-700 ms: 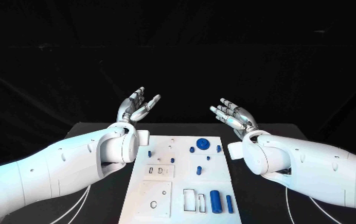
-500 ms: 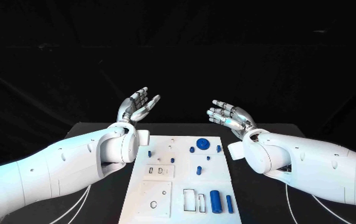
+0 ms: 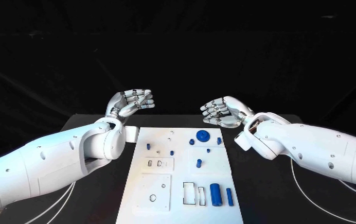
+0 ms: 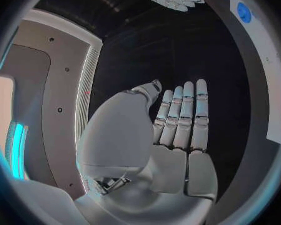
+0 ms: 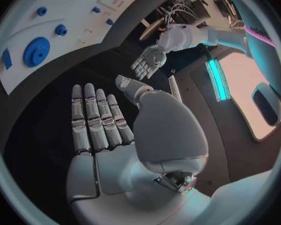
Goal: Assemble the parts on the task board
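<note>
Both the left hand [image 3: 131, 101] and right hand [image 3: 220, 112] hover empty, fingers partly curled, beyond the task board [image 3: 180, 182] mid-desk, so I'd drop slowly over one blue part [image 3: 202, 135] first

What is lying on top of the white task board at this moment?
On the task board lie small blue parts: a round disc at the far end and a thick cylinder near its close edge. Neither hand touches it.

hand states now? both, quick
Left hand: partly open, fingers curled, holding nothing.
Right hand: closing, fingers curling, holding nothing.
</note>
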